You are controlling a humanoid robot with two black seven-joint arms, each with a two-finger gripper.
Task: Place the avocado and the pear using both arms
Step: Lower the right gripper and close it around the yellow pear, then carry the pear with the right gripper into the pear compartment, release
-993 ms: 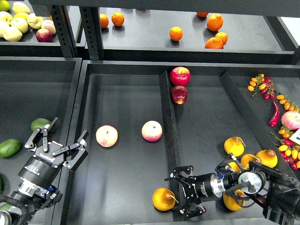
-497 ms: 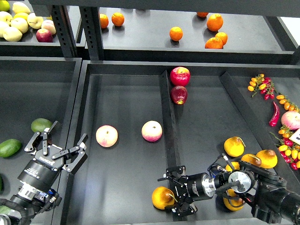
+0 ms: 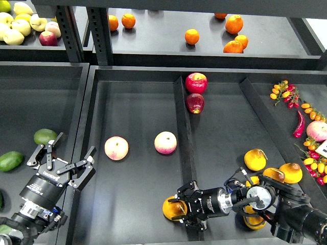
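- The tray (image 3: 138, 92) shows a dark, matt floor, smooth like painted metal, with only soft reflections.
- The divider (image 3: 180, 109) wears that same matt black finish.
- The pear (image 3: 172, 208) is golden orange-yellow, its smooth skin carrying a faint sheen.
- The right gripper (image 3: 183, 208) is black with a hard, slightly glossy look; a bright silver metal ring shines behind it on the wrist.
- The left gripper (image 3: 61, 160) is matt black, with white print on its body.
- The avocado (image 3: 45, 136) looks smooth and dull green.
- The two pink-yellow apples (image 3: 116, 148) have soft matt skin.
- The red apples (image 3: 196, 82) gleam, glossy with highlights.
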